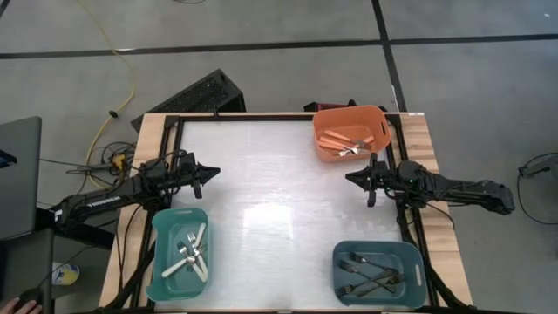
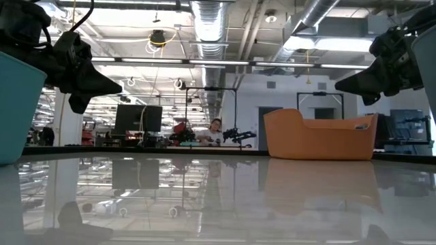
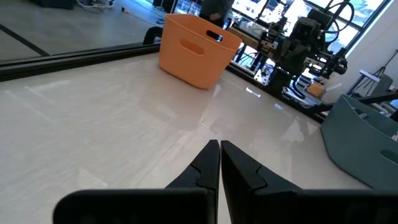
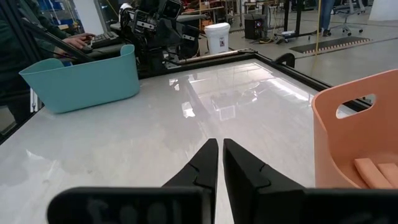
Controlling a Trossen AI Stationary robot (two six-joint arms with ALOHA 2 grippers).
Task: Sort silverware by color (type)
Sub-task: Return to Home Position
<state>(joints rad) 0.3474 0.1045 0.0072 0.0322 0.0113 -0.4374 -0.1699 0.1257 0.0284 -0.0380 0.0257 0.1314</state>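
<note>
My left end effector (image 1: 212,174): closed tight, empty, far from orange bin (image 1: 350,131).
My right end effector (image 1: 351,177): closed, empty, near orange bin.

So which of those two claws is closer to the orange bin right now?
The right one. The right gripper hangs just short of the orange bin; the left gripper is across the table, next to the teal bin.

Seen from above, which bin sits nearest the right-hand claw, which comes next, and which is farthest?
From the right gripper, in the high view:
1. The orange bin, close by, toward the picture's top.
2. The blue bin, same side, toward the bottom.
3. The green bin, far off at bottom left.
</note>
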